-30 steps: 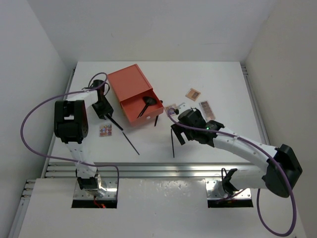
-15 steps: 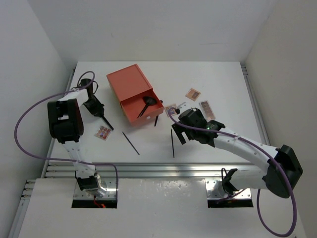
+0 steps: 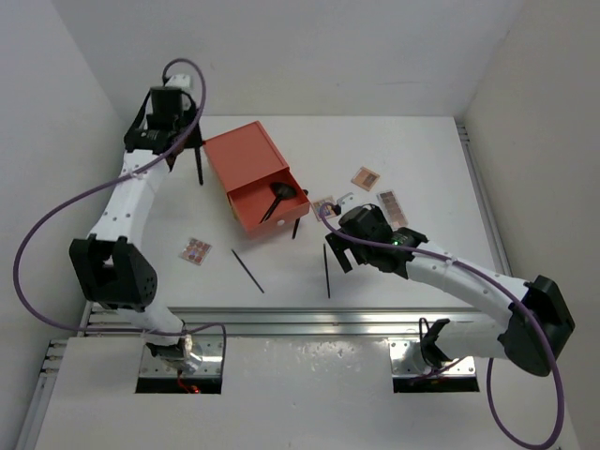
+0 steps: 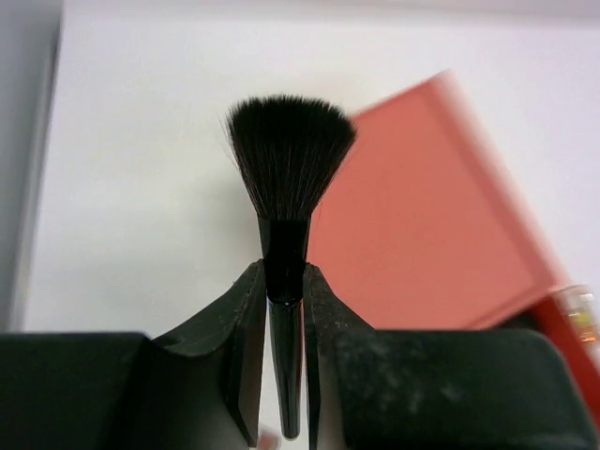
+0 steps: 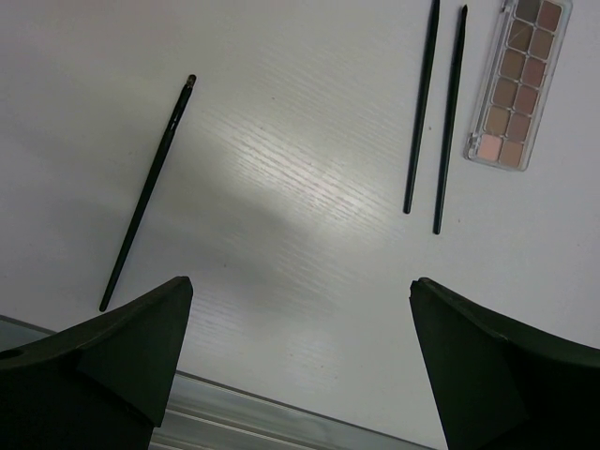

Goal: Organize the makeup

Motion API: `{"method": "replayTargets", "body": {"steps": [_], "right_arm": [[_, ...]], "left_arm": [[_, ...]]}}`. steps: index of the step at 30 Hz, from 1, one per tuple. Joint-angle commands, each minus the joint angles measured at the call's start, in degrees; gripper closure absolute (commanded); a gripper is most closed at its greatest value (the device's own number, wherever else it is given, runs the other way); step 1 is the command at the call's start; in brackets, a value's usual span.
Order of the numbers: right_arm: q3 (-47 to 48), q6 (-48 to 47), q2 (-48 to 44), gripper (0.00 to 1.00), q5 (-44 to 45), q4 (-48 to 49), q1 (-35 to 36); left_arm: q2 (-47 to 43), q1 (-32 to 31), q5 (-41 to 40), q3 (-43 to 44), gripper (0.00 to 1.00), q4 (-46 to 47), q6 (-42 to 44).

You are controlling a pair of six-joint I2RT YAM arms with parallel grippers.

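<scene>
Pinched the black flared-head brush (image 4: 291,159) by its handle in the left gripper (image 4: 284,281), high beside the orange-red box (image 3: 246,155); could slip out (smooth, narrow handle) on a fast swing. Held right gripper (image 5: 300,286) wide open, empty.

A white table (image 3: 422,155) fills the middle of the top view, boxed in by three plain white walls: the back wall (image 3: 281,47) across the top of the frame, the left wall (image 3: 47,141) and the right wall (image 3: 548,141) slanting down the sides. A thin metal strip (image 3: 473,164) runs along the table's right edge. Across the lower part of the frame a ribbed aluminium rail (image 3: 309,322) borders the near edge, and below it lies a white board (image 3: 309,394). The light is soft and even, with faint shadows. In the right wrist view the tabletop shows fine grain and a bright patch (image 5: 281,159) at centre.
</scene>
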Motion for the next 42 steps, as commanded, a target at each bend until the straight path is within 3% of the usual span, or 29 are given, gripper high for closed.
{"method": "replayTargets", "body": {"steps": [1,7,11,23,24,25,27,31,37,42], "right_arm": [[0.15,0.46,-1.19,0.0,-0.25,1.11,0.03],[-0.02,0.46,-1.1,0.0,-1.04,1.64,0.12],[-0.02,0.46,-1.28,0.0,-0.96,1.2,0.12],[-3.8,2.31,-4.36,0.0,-0.52,1.63,0.12],[-3.45,2.31,-3.66,0.0,-0.52,1.55,0.12],[-3.19,2.48,-3.56,0.0,-0.95,1.64,0.03],[-2.93,2.66,-2.78,0.0,-1.31,1.72,0.12],[-1.87,3.01,-0.93,0.0,-2.01,2.07,0.02],[-1.43,3.01,0.22,0.0,-2.54,1.9,0.12],[-1.08,3.1,0.39,0.01,-3.41,1.99,0.21]], "left_arm": [[-2.75,-6.03,1.22,9.88,1.0,0.07,13.08],[-1.43,-19.57,6.76,10.11,1.0,-5.84,17.23],[2.0,-25.2,4.4,7.39,1.0,-5.84,17.84],[5.17,-28.83,-2.8,-1.24,1.0,-5.32,19.08],[5.69,-28.83,-2.81,-1.93,0.98,-5.32,18.21],[5.7,-28.83,-2.81,-2.46,0.88,-5.32,17.59],[5.7,-28.83,-2.81,-3.08,0.78,-5.32,17.06],[5.7,-28.83,-2.11,-3.08,0.62,-5.32,16.44],[5.17,-28.83,-2.64,-3.08,0.48,-5.32,15.91],[3.5,-27.08,-2.11,1.3,0.48,-5.93,13.55]]}}
